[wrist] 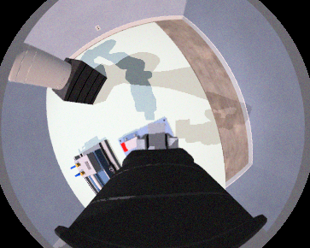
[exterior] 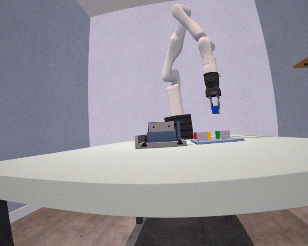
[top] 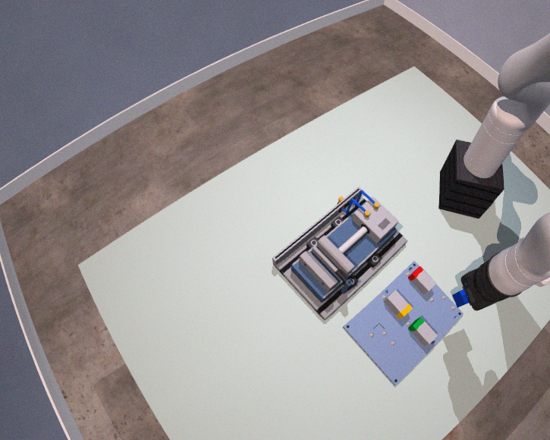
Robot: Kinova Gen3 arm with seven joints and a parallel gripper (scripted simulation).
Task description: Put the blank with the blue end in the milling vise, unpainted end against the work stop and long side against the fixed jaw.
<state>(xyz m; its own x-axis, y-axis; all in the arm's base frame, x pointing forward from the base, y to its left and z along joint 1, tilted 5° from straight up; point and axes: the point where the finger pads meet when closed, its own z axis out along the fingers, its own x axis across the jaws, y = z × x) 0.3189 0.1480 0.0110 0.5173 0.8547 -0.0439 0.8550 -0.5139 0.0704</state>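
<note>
My gripper (exterior: 215,106) (wrist: 156,138) is shut on the blank with the blue end (top: 460,297) (exterior: 215,109), high above the table by the plate's right edge in the top view. The painted end faces the exterior view; in the wrist view the blank's grey body shows between the fingers. The milling vise (top: 340,299) (exterior: 160,144) stands left of the plate. Its fixed jaw (top: 319,272) (exterior: 162,127) is at the end without hoses, facing the moving jaw (top: 335,254). I cannot make out the work stop or low bars clearly.
The blue plate (top: 393,364) (exterior: 215,141) bears the red-ended blank (top: 424,282), the yellow-ended blank (top: 396,301) and the green-ended blank (top: 425,332), lying apart among small pegs. The hose block (top: 377,224) carries blue hoses at the vise's far end. The robot's black base (top: 471,189) stands behind.
</note>
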